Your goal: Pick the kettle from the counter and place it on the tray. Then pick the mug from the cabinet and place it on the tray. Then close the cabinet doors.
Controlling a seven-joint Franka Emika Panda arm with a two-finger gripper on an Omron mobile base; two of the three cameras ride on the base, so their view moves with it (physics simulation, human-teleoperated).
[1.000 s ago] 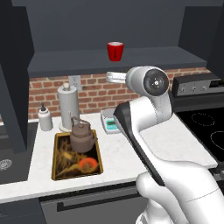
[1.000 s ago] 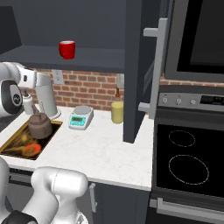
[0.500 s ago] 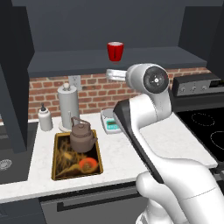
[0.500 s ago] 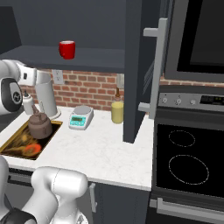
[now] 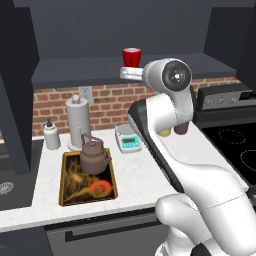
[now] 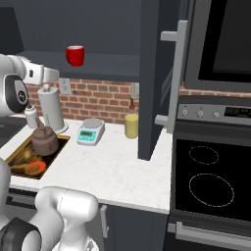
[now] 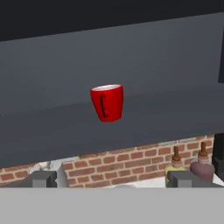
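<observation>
The cabinet point(image 5: 125, 35) stands open above the white counter point(image 6: 112, 166), its right door point(image 6: 156, 73) swung out toward the near side, and the black tray point(image 5: 70, 192) lies on the counter's left part, in front of the grey paper-towel roll point(image 5: 78, 122). The brown kettle point(image 5: 94, 157) sits on the far end of the tray. The red mug point(image 7: 107, 102) stands upright on the cabinet shelf with its handle facing the hand, and the gripper point(image 7: 113, 178) hovers in front of and slightly below it, fingers point(image 7: 43, 178) spread wide and holding nothing.
</observation>
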